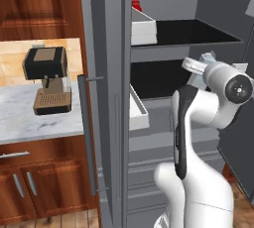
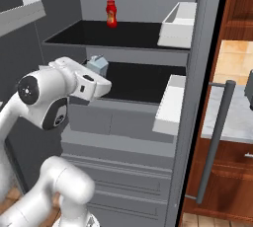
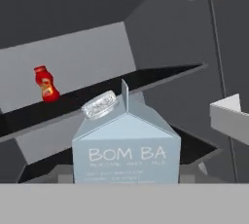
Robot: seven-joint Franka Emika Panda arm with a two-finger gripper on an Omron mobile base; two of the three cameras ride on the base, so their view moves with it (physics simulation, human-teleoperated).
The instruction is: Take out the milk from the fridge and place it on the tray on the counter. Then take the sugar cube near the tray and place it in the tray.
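Observation:
The fridge (image 1: 106, 73) stands open, its dark shelves bare to my arm. The milk (image 3: 126, 150), a pale grey-blue carton with a gabled top and a round cap, is held tilted in my gripper, off the shelf (image 2: 138, 80). In the hand view it sits dead ahead and very close. My gripper (image 2: 95, 84) reaches into the fridge holding the carton (image 2: 98, 65), whose top peeks above the hand. The fingers hold the carton. The tray and the sugar cube are out of view.
A red bottle (image 2: 111, 14) stands at the back of the upper shelf. White bins (image 2: 178, 21) hang on the fridge's right side, one above another (image 2: 170, 102). A coffee machine (image 1: 47, 81) sits on the marble counter (image 1: 15, 118) left of the fridge's bar handle (image 1: 87, 133).

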